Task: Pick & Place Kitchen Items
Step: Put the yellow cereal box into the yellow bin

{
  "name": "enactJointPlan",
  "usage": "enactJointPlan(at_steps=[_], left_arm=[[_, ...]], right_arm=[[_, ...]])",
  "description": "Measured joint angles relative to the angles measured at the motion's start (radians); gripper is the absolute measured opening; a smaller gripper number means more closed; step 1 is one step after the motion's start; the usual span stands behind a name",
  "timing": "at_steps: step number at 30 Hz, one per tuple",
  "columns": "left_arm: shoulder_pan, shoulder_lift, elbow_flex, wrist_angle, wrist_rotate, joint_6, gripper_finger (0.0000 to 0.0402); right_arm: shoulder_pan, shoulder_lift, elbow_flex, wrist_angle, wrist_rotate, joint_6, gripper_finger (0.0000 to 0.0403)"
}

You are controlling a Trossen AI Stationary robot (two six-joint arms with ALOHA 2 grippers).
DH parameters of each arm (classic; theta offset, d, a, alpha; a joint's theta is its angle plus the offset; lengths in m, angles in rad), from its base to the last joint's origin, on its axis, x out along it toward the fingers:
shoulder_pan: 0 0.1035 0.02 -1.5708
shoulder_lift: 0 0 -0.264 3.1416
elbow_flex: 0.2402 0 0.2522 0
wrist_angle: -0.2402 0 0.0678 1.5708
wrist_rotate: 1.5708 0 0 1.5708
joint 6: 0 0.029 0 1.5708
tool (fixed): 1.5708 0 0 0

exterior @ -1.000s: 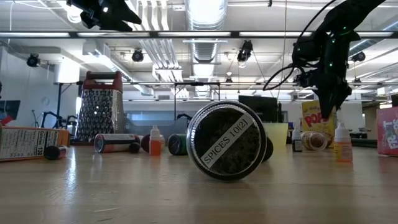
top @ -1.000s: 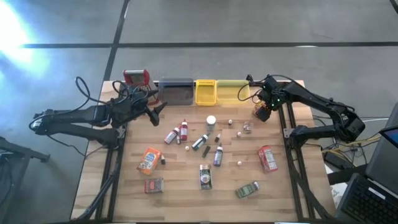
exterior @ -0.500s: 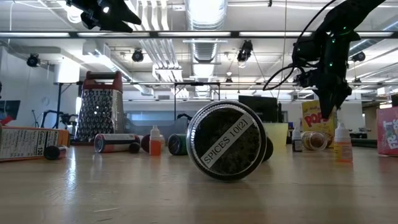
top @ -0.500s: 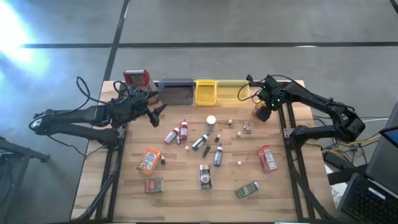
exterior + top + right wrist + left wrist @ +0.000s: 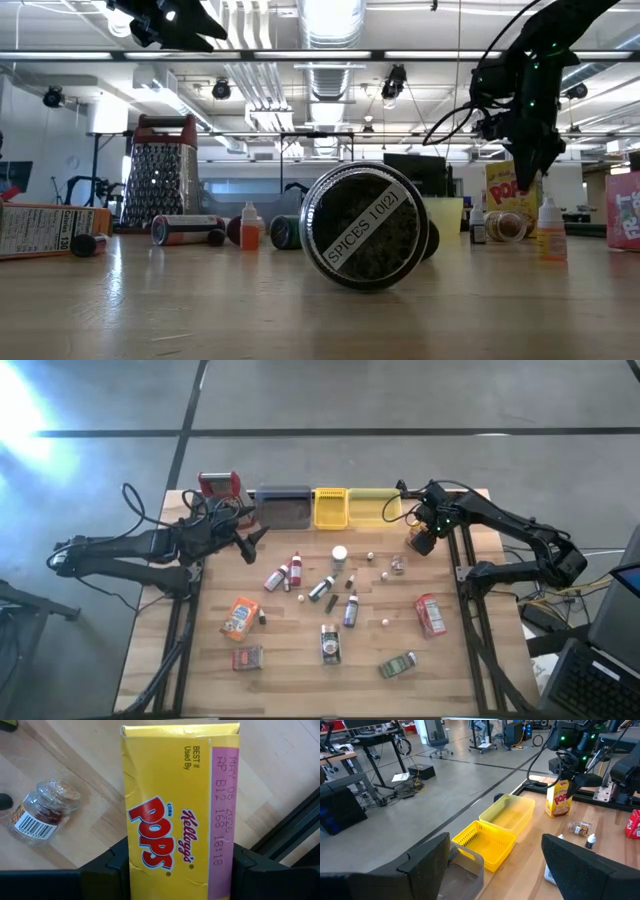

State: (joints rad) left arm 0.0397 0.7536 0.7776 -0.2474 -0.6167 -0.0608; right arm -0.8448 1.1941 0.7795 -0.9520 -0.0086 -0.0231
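Wooden table (image 5: pixel 300 660), grey tray (image 5: pixel 283 508), yellow tray (image 5: pixel 330 507), both empty

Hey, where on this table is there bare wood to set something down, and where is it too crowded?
Bare wood lies along the near edge left of the small red tin and between the left gripper and the orange packet. The middle around the white-capped bottle is crowded.

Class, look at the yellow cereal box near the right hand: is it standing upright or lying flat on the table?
Upright. The left wrist view shows the cereal box standing on its bottom edge on the table, and the right hand is closed on its sides.
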Motion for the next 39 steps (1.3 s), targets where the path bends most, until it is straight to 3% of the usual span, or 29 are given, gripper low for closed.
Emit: enactJointPlan(at_steps=[14,19,25,30,39], left_arm=[[0.0,0.0,0.0,0.0,-0.001,0.0,0.0319],[0.0,0.0,0.0,-0.001,-0.002,0.0,0.0319],[0.0,0.0,0.0,-0.001,-0.002,0.002,0.0319],[0.0,0.0,0.0,-0.001,-0.002,0.002,0.0319],[0.0,0.0,0.0,-0.001,-0.002,0.001,0.0319]], right_arm=[[0.0,-0.001,0.002,-0.002,-0.018,-0.004,0.0176],[0.003,-0.001,0.06,-0.015,-0.033,-0.004,0.0167],[0.014,0.0,0.188,-0.019,-0.144,-0.009,0.017],[0.065,0.026,0.327,-0.016,-0.157,-0.031,0.0169],[0.133,0.222,0.613,-0.036,-0.157,-0.107,0.0167]])
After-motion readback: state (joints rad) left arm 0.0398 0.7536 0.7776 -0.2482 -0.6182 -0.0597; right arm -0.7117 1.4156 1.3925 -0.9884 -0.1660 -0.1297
